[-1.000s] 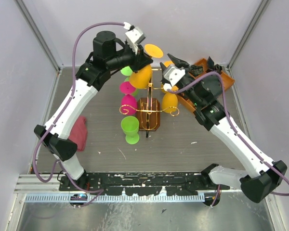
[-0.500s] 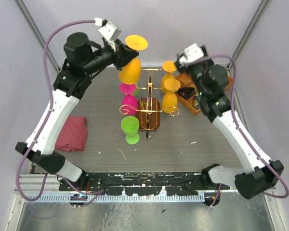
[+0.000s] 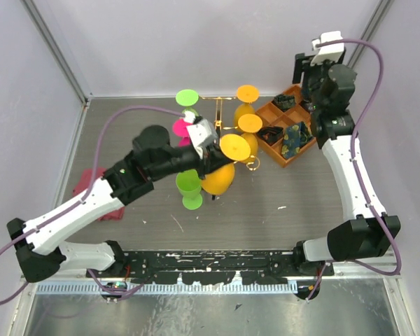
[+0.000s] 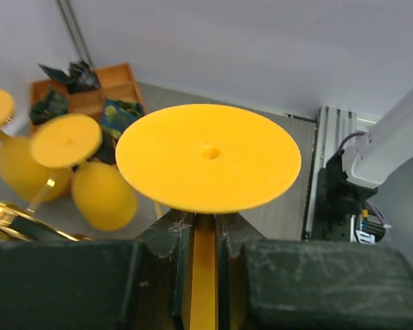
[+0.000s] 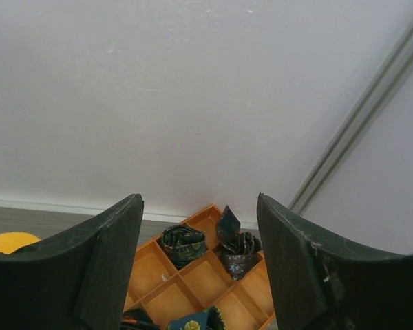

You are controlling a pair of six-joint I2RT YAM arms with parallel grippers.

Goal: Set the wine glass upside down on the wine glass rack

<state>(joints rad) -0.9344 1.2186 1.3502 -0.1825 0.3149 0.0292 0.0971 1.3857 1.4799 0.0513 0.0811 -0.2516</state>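
My left gripper, clamped on the inverted wine glass stem, has swung from the rack's twelve to six o'clock. The right gripper has backed off, jaws apart and empty. Hanging comes next, I judge.

The wine glass looks like smooth matt plastic, the rack shiny gold wire, the tray plain orange-brown wood.

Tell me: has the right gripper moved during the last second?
Yes. The right gripper drew back from the wine glass rack toward the far right corner, beyond the wooden tray.
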